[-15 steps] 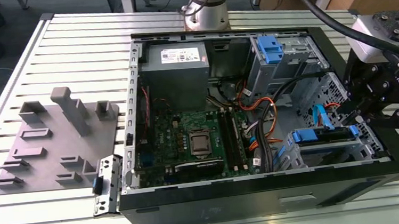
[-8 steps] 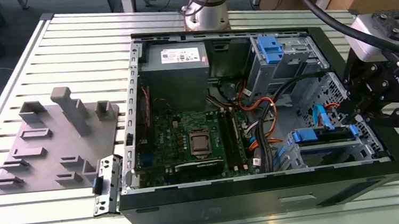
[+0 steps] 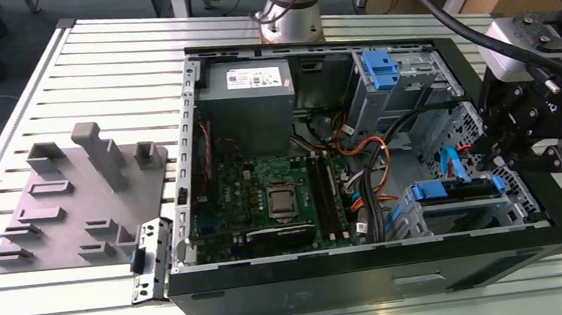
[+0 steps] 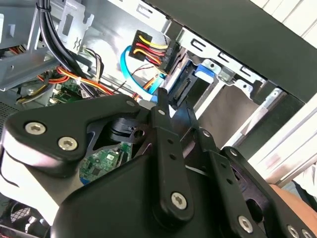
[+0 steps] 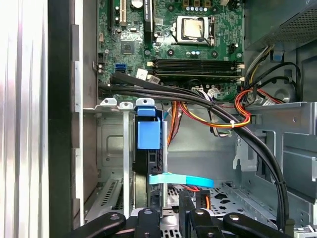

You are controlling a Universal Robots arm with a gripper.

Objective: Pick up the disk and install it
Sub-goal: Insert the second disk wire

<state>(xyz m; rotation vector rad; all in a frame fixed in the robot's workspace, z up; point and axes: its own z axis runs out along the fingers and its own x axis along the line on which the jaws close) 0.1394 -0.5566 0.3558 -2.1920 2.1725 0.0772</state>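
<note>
The disk (image 3: pixel 454 191) sits in the lower drive cage of the open computer case (image 3: pixel 372 286), at about four o'clock from the case's middle in the exterior view. I see it edge-up: a thin black body with blue plastic rails at its ends and a blue pull tab. In the first wrist view the disk (image 5: pixel 148 158) stands slotted between the cage's metal walls, its blue tab (image 5: pixel 148 134) towards the motherboard (image 5: pixel 193 44). A flat blue data cable (image 5: pixel 181 179) crosses just beside its near end.

The gripper (image 3: pixel 497 161) hangs over the case's edge at about three o'clock in the exterior view, just beside the disk's cage. In the first wrist view the gripper (image 5: pixel 171 215) is close over the disk's near end, by the blue cable. I cannot tell whether it touches the disk. In the second wrist view the gripper (image 4: pixel 176 106) points at the blue rail and the bundle of coloured power wires (image 4: pixel 151 47). I cannot tell whether it is clenched, released or grasping anything.

Counting outward, there is one disk, one gripper and one blue cable. One bare blue bracket (image 3: pixel 379 67) sits in the upper cage at about one o'clock. One grey power-supply box (image 3: pixel 246 92) lies at about eleven o'clock. One grey fixture plate (image 3: pixel 73 196) rests on the slatted table (image 3: pixel 102 59) at about nine o'clock, well apart from the case.
</note>
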